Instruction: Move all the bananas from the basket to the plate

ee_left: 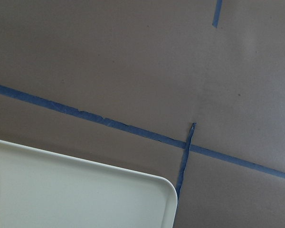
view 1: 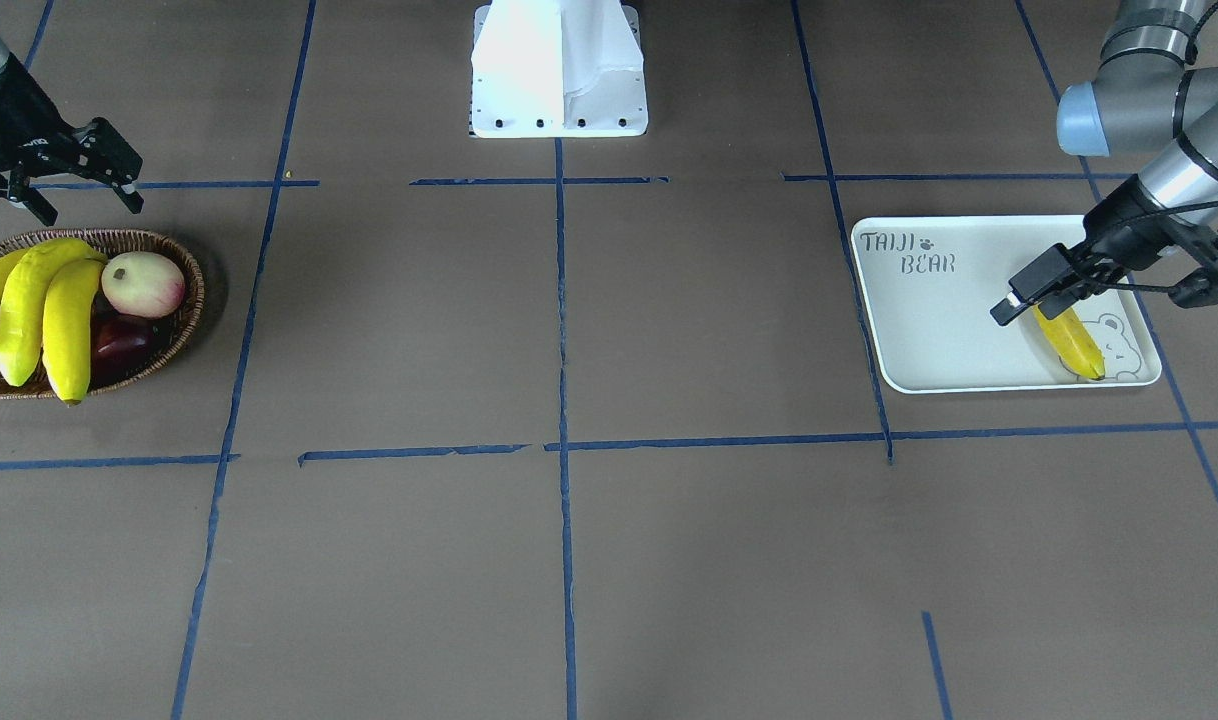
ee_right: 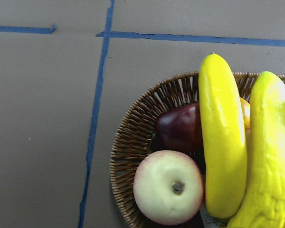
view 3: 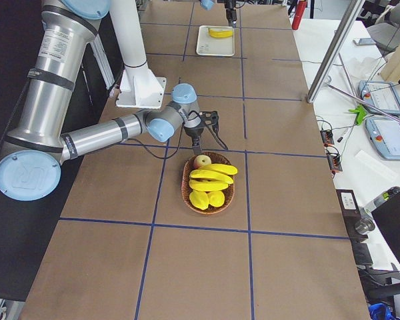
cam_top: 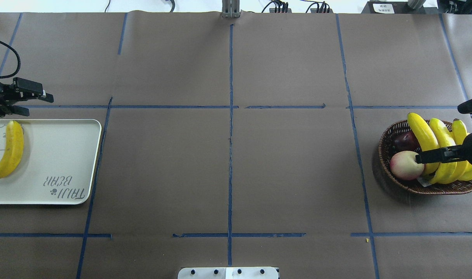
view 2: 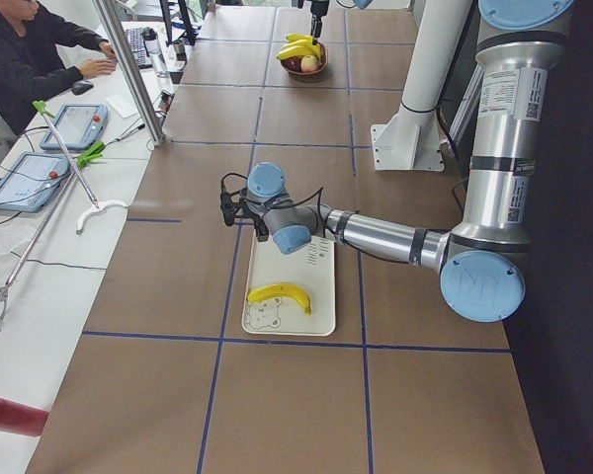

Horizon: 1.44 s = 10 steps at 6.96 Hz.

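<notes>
One banana [cam_top: 10,154] lies on the off-white plate [cam_top: 57,155] over the bear drawing; it also shows in the front view [view 1: 1069,340] on the plate [view 1: 929,330]. My left gripper [cam_top: 38,105] hangs open and empty well above the plate's far edge, clear of that banana. Three bananas [cam_top: 433,139] lie side by side in the wicker basket [cam_top: 387,155], as in the front view [view 1: 39,310]. My right gripper [cam_top: 439,133] is open and empty above the basket, near its robot-side rim [view 1: 84,200]. The right wrist view shows two bananas [ee_right: 223,142] below.
A pale pink apple [cam_top: 404,164] and a dark red fruit [cam_top: 404,141] share the basket beside the bananas. The robot's white base [view 1: 559,70] stands at the table's middle edge. Blue tape lines cross the brown table.
</notes>
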Each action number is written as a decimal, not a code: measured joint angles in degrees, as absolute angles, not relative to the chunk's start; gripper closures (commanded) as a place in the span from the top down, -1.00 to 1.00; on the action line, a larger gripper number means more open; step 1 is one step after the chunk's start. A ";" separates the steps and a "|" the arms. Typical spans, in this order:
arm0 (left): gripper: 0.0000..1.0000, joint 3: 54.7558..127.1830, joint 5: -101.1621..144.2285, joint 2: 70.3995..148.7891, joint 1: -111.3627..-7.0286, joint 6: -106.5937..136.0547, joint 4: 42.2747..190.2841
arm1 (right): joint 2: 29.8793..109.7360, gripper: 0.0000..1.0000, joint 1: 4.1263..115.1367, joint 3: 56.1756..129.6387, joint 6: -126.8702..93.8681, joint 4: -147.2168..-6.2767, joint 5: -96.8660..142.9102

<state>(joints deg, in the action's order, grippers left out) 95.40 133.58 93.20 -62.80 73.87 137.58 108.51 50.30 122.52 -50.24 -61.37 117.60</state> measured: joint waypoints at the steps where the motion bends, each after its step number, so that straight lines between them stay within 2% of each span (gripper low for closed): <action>1: 0.99 95.40 133.57 93.75 -62.78 74.07 137.34 | 109.10 0.96 51.37 120.96 -50.40 -60.26 118.46; 4: 0.99 95.55 133.59 94.56 -62.76 74.18 136.55 | 109.04 0.83 54.20 115.79 -50.54 -59.71 119.14; 10: 0.99 95.58 133.51 94.65 -62.68 74.18 136.46 | 106.94 0.23 54.32 110.97 -50.54 -59.92 118.91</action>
<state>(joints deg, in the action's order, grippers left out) 95.58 133.51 94.65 -62.68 74.18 136.46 106.94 54.32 110.97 -50.54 -59.92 118.91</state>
